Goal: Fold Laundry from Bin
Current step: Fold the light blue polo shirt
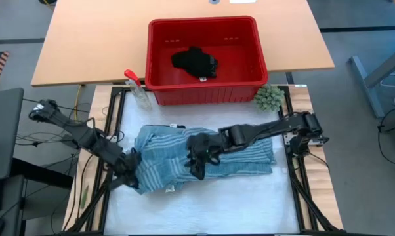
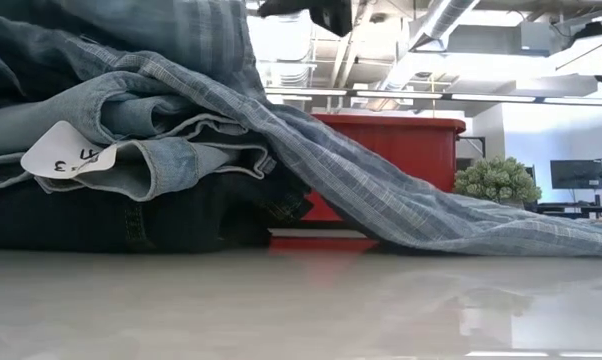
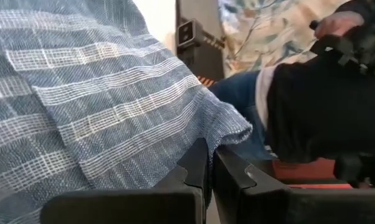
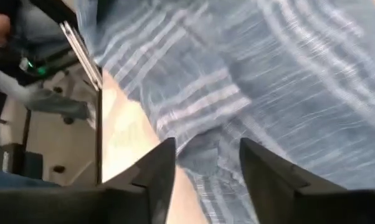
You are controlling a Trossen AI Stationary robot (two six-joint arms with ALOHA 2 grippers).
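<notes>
A blue-white striped shirt (image 1: 204,154) is spread over light blue jeans (image 2: 151,160) and a dark navy piece (image 2: 131,220) on the white mat. My left gripper (image 1: 133,160) is at the shirt's left edge, shut on it. My right gripper (image 1: 199,160) hovers over the middle of the shirt, slanting down, its fingers open (image 4: 206,168) with striped cloth showing between them. The red bin (image 1: 204,93) stands at the far side with a small black piece (image 1: 194,61) on its floor. My left gripper pinches the shirt's hemmed edge (image 3: 203,140) between its two shut fingers, close to a corner of the cloth. It comes from the table's left side, slanting slightly down. The cloth spreads away from the fingers, lightly raised; one layer or several, I cannot tell. My right gripper: whether its open fingers touch the shirt cannot be told.
A clear spray bottle (image 1: 137,88) with a red trigger lies left of the bin, and a green fuzzy ball (image 1: 268,97) sits at its right corner. A white tag (image 2: 66,155) sticks out of the jeans. Bare mat lies near the front edge (image 1: 204,210).
</notes>
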